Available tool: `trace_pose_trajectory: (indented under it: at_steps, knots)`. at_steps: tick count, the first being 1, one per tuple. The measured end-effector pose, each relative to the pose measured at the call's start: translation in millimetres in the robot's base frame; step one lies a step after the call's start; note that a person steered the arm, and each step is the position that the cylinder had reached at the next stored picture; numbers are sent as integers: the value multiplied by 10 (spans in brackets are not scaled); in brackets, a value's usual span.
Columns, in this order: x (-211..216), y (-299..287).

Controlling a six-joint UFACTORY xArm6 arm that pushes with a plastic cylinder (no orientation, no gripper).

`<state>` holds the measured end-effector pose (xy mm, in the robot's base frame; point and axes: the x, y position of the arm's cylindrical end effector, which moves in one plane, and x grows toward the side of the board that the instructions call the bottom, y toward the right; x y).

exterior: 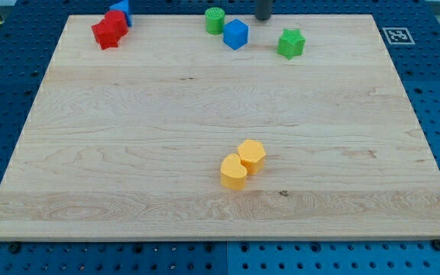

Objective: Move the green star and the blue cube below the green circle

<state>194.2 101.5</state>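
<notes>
Blue pegboard frames a pale wooden tabletop (128, 137), with a small printed marker at its far right corner. All the action sits along the far edge. The green circle (215, 20) stands there, a short cylinder, with the blue cube (236, 34) just beside it to the right and a touch nearer. Further right, set apart from the cube, is the green star (290, 43). Over at the far left, a red star and a red round block behind it hide part of a second blue block (122, 10), a triangular one, behind them. Two yellow blocks (242, 163), rounded and touching, lie near the front, well clear of everything else.

The arm carries no pincer, so there is nothing to be clenched or released; only a dark rod shows at the top edge. Its tip (263, 17) rests on the far edge, between the cube and the star, and farther back than both.

That placement is what matters. The spot below the circle lies nearer and to the left of both task blocks. The cube lies nearer and left of the tip, so a push in that direction would seem to carry it roughly the right way. The star lies nearer and right of it, and I would expect the tip to have to get round to the star's far right side first.
</notes>
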Motion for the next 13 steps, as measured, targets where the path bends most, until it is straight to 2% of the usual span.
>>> trace_pose_trajectory:
  at_steps: [2,3,5,7,10,13]
  knots:
    - [651,803]
    - [892,791]
    - [1033,526]
    - [1030,185]
    - [766,67]
    - [766,-644]
